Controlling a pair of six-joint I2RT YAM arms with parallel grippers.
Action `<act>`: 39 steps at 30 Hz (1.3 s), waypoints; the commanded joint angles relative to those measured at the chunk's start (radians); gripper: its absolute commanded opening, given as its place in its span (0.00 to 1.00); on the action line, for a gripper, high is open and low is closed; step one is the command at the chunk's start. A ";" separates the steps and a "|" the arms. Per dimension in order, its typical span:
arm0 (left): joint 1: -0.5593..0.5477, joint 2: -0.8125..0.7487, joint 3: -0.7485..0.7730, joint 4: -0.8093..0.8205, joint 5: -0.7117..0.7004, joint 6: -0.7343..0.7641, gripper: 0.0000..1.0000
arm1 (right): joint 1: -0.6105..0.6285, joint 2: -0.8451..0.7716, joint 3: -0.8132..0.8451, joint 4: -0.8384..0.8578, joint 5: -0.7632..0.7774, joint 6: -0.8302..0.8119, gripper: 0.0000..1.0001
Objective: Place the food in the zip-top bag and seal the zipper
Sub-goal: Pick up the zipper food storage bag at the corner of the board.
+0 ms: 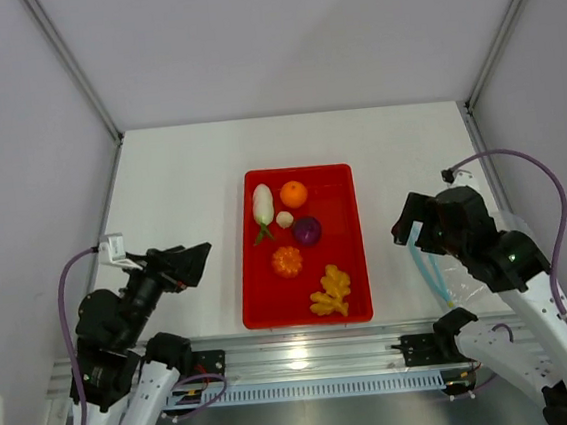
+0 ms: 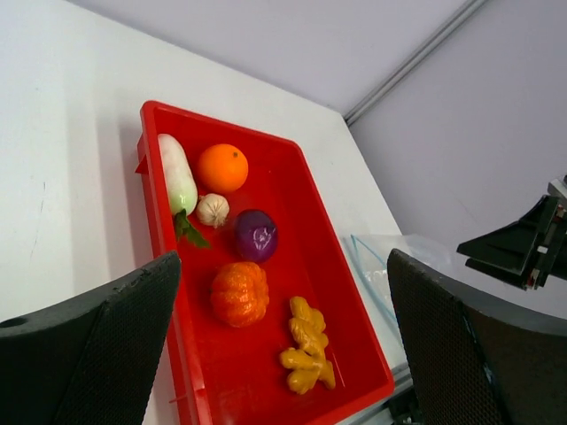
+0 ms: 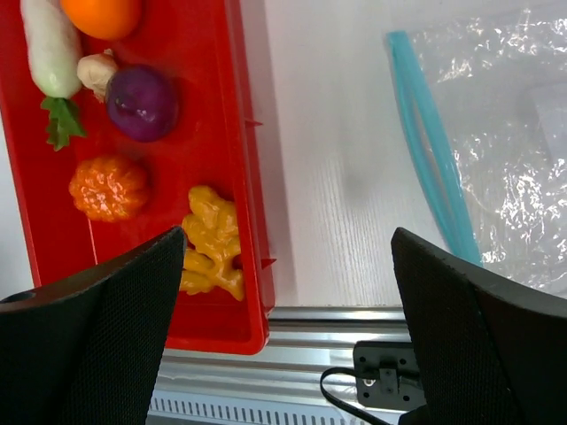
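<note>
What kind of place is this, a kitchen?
Most likely a robot test booth, not a kitchen. Plain white walls box in a white table, a left arm and right arm are bolted to a metal rail, and the food in the red tray is toy produce.

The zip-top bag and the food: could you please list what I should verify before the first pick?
1. In the red tray lie the radish, orange, garlic, onion, pumpkin and ginger: ok.
2. The left gripper is open and empty: ok.
3. The right gripper is open and empty: ok.
4. The zip-top bag lies right of the tray, apart from it: ok.
5. The zipper is parted enough for loading: cannot tell.
</note>
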 commanded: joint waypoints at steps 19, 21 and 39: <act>-0.001 0.199 0.047 -0.071 0.125 0.023 0.99 | -0.130 0.661 0.114 -0.132 0.278 -0.035 0.99; -0.001 0.186 0.043 -0.060 0.128 0.023 0.99 | -0.125 0.697 0.114 -0.125 0.310 -0.024 0.99; -0.003 0.184 0.026 -0.030 0.190 0.056 1.00 | -0.107 1.134 0.201 -0.255 0.729 0.130 0.63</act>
